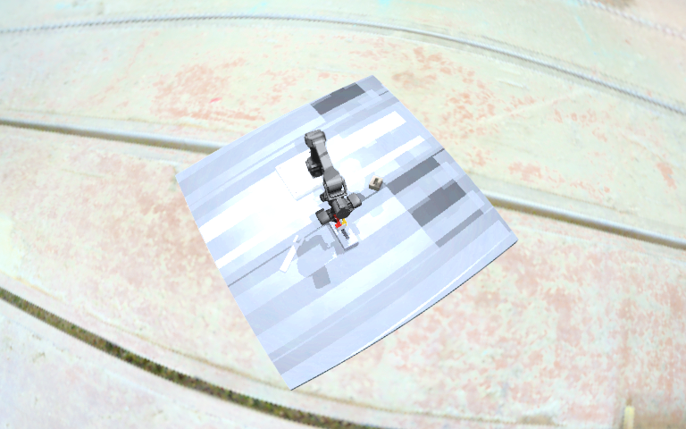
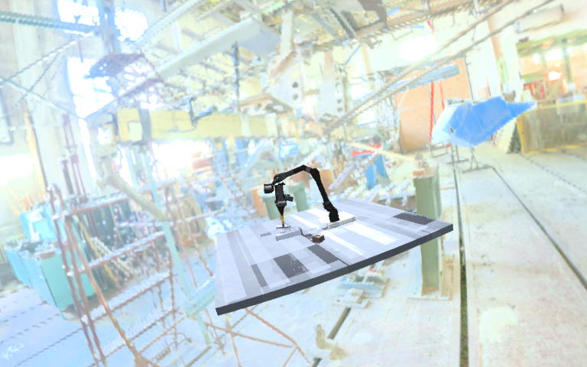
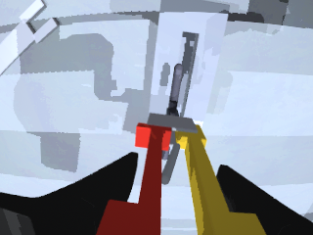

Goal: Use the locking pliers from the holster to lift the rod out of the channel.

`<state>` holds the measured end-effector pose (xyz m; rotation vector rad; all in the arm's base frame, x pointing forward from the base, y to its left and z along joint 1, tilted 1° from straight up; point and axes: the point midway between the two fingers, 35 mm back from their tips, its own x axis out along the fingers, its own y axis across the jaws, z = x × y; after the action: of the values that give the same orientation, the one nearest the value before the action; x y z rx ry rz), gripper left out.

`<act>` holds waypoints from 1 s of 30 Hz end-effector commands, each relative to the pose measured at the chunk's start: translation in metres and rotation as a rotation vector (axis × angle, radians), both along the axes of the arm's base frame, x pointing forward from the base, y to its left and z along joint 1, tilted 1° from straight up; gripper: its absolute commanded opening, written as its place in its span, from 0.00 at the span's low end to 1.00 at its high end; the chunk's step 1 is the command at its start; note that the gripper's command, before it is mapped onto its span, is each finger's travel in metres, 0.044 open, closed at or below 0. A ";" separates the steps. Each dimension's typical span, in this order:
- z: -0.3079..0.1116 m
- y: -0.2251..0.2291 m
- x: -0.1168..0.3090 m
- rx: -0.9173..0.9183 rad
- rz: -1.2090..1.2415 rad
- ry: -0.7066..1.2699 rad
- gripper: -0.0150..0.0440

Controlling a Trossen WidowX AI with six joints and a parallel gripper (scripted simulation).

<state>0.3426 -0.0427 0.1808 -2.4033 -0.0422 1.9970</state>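
Matt black, like hard plastic, on the arm (image 1: 333, 184) (image 2: 319, 186). Flat, smooth red and yellow on the pliers (image 3: 153, 181) (image 2: 282, 219), material unclear. Dull grey, metal-like, on the rod (image 3: 176, 83). Smooth, pale and patchy on the tabletop (image 1: 354, 303) (image 2: 346, 254), with bright, glossy-looking areas.

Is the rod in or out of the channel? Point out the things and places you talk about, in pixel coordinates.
Out, it appears: in the wrist view the rod (image 3: 176, 88) lies parallel to the channel (image 3: 192, 54), whose dark slot shows beside it.

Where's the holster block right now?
In the top view the tan holster block sits on the table, right of the arm; in the exterior view, it is nearer the camera than the white base plate.
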 end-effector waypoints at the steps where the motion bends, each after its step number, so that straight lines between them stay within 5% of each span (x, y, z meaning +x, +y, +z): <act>1: 0.009 0.001 0.003 0.004 0.002 -0.042 0.43; 30: 0.048 0.003 0.012 0.005 0.006 -0.221 0.43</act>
<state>0.3535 -0.0406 0.2191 -2.5804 -0.0522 1.7719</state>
